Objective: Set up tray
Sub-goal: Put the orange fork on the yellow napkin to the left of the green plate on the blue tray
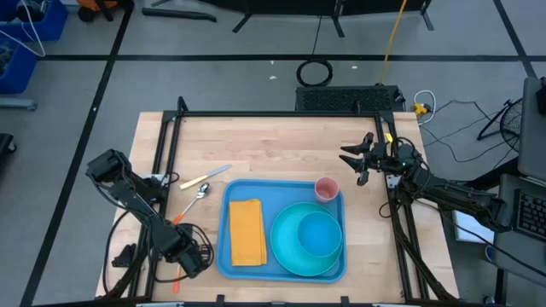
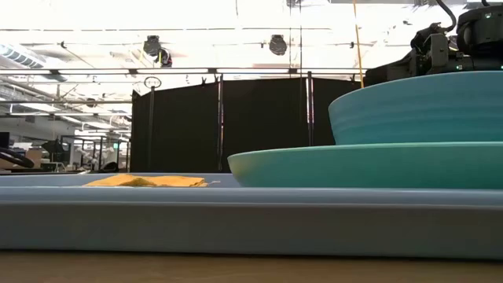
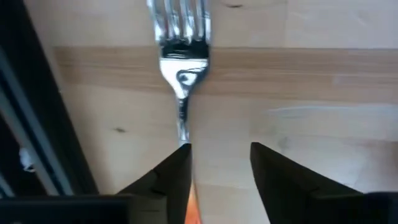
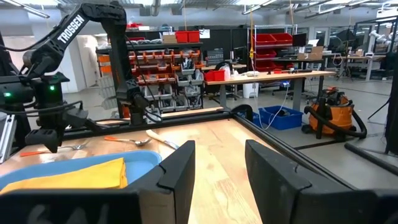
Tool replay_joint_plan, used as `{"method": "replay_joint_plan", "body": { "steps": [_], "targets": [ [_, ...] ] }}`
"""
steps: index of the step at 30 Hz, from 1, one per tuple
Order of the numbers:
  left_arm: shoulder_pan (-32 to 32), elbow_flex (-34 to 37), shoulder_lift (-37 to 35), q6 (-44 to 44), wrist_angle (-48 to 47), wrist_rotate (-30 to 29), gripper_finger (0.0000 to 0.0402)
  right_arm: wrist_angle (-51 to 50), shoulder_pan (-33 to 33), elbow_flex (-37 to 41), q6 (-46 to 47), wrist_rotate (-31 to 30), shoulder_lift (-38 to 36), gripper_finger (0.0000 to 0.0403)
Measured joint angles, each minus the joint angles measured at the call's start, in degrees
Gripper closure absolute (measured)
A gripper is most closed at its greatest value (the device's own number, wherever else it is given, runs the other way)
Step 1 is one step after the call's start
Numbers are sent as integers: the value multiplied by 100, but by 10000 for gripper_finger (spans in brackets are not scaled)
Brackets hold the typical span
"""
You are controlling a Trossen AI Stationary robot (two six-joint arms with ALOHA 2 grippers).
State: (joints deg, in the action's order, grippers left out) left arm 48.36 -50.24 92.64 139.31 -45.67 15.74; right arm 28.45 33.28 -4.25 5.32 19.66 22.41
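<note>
The blue tray (image 1: 223, 256) lies flat on the table and carries a folded yellow napkin (image 1: 247, 232), a teal plate (image 1: 286, 247) with a teal bowl (image 1: 320, 234) in it, and a pink cup (image 1: 327, 188). My left gripper (image 1: 194, 256) is open at the table's near left, low over a fork (image 3: 182, 62) that lies flat on the wood. The fork's orange handle (image 3: 193, 206) runs along the inner edge of one finger (image 3: 174, 171). My right gripper (image 1: 351, 162) is open and empty, beyond the tray's far right corner. My left gripper points down at the fork, with its fingers lying along the fork. The fork's neck (image 3: 182, 134) passes under the inner edge of one finger. I cannot tell whether that finger touches it. The fork rests flat on the table.
A spoon (image 1: 198, 196) and a knife (image 1: 206, 176) lie on the wood left of the tray, far side of my left gripper. Black frame rails (image 1: 166, 145) run along the table's left, far and right edges. Bare wood (image 1: 273, 145) lies beyond the tray.
</note>
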Motion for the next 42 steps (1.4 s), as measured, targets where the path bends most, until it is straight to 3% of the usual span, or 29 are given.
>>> {"method": "replay_joint_plan", "body": {
  "steps": [7, 21, 27, 34, 37, 40, 42],
  "targets": [
    [84, 2, 0, 97, -91, 521, 226, 49, 0, 1, -65, -2, 0, 273],
    [171, 132, -2, 32, -45, 522, 288, 46, 0, 0, -2, -2, -2, 273],
    [175, 708, -43, 38, 908, 573, 288, 48, 0, 0, 185, -2, -1, 273],
    [161, 799, -39, -41, 964, 417, 290, 133, 0, 0, 259, -2, 0, 273],
    [181, 800, -39, -100, 994, 216, 318, 150, -1, 0, 258, -2, 0, 273],
    [251, 798, -37, -121, 1032, 86, 375, 181, 0, 0, 258, -1, -2, 273],
    [291, 798, -37, -125, 1028, 26, 386, 176, 0, 0, 258, -2, 0, 273]
  ]
}}
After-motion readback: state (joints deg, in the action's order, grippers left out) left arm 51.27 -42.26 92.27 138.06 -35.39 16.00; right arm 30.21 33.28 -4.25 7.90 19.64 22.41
